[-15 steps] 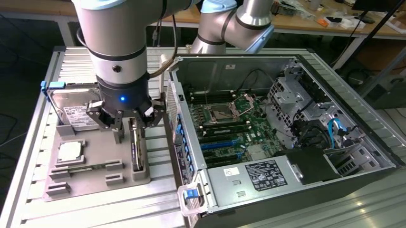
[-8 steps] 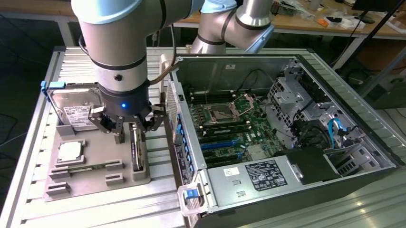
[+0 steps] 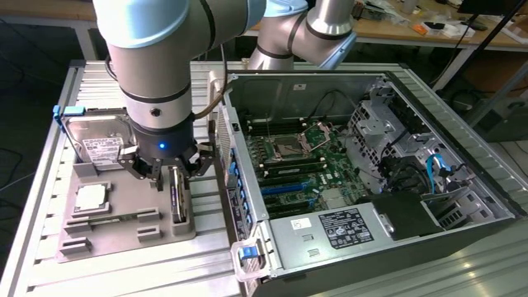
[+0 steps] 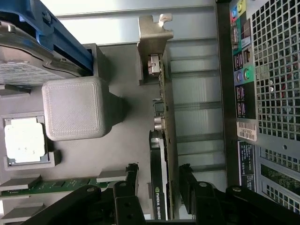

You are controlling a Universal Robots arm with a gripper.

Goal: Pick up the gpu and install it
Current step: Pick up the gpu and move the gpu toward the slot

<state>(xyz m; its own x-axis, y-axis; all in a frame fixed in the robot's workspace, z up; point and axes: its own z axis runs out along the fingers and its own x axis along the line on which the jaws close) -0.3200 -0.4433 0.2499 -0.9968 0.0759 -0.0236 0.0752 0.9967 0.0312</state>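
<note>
Tool (image 3: 177, 176) being held part open, fingers (image 4: 132, 183) being set either side of the gpu (image 3: 179, 197) with nothing gripped, gpu being stood on edge in the grey holder (image 3: 123, 234) on the tabletop (image 3: 165, 267), hard drive (image 3: 99, 143) and silver chip (image 3: 91, 196) being carried alongside, open computer case (image 3: 462, 185) being placed just beside.

Down on the tabletop (image 3: 123, 275) now: ribbed silver metal, slat after slat. Two things sit straight on it. Toward the exterior view's left there's a flat grey tray (image 3: 123, 230) with raised blocks and pockets, lying square on the slats. Just beside it, on the exterior view's right, a big dark case (image 3: 289, 93) lies on its side, open face up, board showing inside. A narrow strip of bare slats runs between tray and case, and in the wrist view the case's perforated rear panel edges that strip.
</note>
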